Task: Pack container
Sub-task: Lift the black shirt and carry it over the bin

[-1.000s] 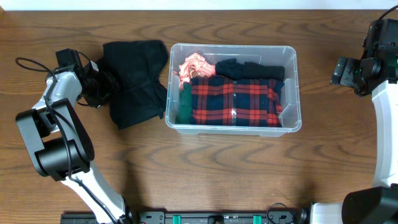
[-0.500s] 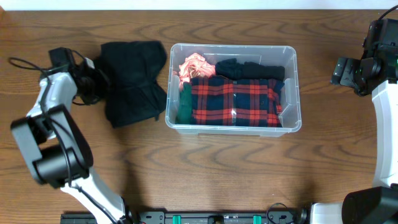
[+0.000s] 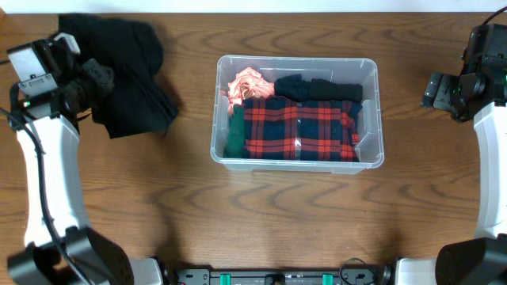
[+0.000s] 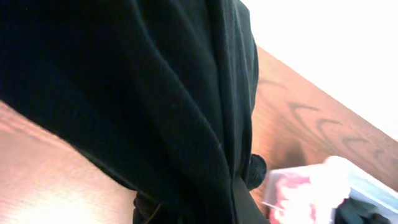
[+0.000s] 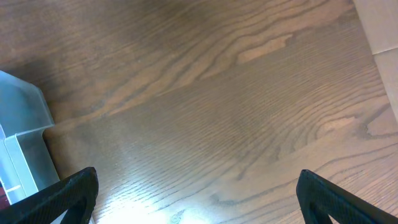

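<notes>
Left claw (image 3: 93,79) clamped on black garment (image 3: 131,87), far-left tabletop (image 3: 238,222) | right claw (image 5: 198,177) jaws apart, over wood right of container (image 3: 297,164) | container mid-tabletop, holds: red-navy plaid garment (image 3: 297,131), pink cloth (image 3: 247,83), dark garment (image 3: 321,89), green cloth (image 3: 235,134) by left wall.

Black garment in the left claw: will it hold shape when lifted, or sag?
Probably floppy: the black garment lies in soft folds and drapes across the left wrist view. Likely light, since one pinch by the left claw gathers it. Its loose end may trail and snag the container rim.
</notes>
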`<action>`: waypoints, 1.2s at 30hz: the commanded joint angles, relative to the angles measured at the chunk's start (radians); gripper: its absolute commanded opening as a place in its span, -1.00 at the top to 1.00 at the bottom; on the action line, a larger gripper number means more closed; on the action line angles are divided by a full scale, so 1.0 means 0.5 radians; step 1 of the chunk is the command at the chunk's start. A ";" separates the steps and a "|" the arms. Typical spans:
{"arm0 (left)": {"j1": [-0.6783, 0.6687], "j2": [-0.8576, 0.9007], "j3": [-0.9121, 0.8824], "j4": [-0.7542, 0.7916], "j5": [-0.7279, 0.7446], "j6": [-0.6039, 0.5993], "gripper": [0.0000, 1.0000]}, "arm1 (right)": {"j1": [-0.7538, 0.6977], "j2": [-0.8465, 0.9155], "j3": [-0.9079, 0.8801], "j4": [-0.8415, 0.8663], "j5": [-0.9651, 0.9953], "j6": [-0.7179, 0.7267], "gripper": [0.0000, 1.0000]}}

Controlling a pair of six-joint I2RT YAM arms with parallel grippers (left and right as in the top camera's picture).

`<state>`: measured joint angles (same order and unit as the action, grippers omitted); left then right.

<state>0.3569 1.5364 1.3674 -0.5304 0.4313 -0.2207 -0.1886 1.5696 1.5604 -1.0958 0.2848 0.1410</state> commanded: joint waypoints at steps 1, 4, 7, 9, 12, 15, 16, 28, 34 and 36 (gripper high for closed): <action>-0.081 -0.206 0.038 0.039 0.066 0.017 0.88 | -0.013 -0.018 -0.008 -0.001 0.021 0.001 -0.98; -0.168 -0.340 0.038 0.031 0.067 -0.008 0.88 | -0.013 -0.018 -0.008 -0.001 0.021 0.001 -0.98; -0.260 -0.481 0.038 0.043 0.190 -0.118 0.88 | -0.013 -0.018 -0.008 -0.001 0.021 0.001 -0.98; -0.319 -0.553 0.038 0.082 0.317 -0.239 0.88 | -0.013 -0.018 -0.008 -0.001 0.021 0.001 -0.99; -0.382 -0.625 0.041 0.140 0.481 -0.401 0.88 | -0.013 -0.018 -0.008 -0.001 0.021 0.001 -0.98; -0.425 -0.665 0.042 0.140 0.554 -0.558 0.88 | -0.013 -0.018 -0.008 -0.001 0.021 0.001 -0.99; -0.443 -0.668 0.042 0.140 0.591 -0.599 0.88 | -0.013 -0.018 -0.008 -0.001 0.021 0.001 -0.99; -0.955 -0.639 -0.087 0.123 0.609 -0.894 0.88 | -0.013 -0.018 -0.008 -0.001 0.021 0.001 -0.99; -1.180 -0.576 -0.212 0.188 0.459 -0.970 0.88 | -0.013 -0.018 -0.008 -0.001 0.021 0.001 -0.99; -1.209 -0.548 -0.242 0.237 0.459 -1.003 0.88 | -0.013 -0.018 -0.008 -0.001 0.021 0.001 -0.98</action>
<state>-0.2367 1.2636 1.2335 -0.4603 0.6724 -0.6827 -0.1886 1.5696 1.5604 -1.0958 0.2852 0.1410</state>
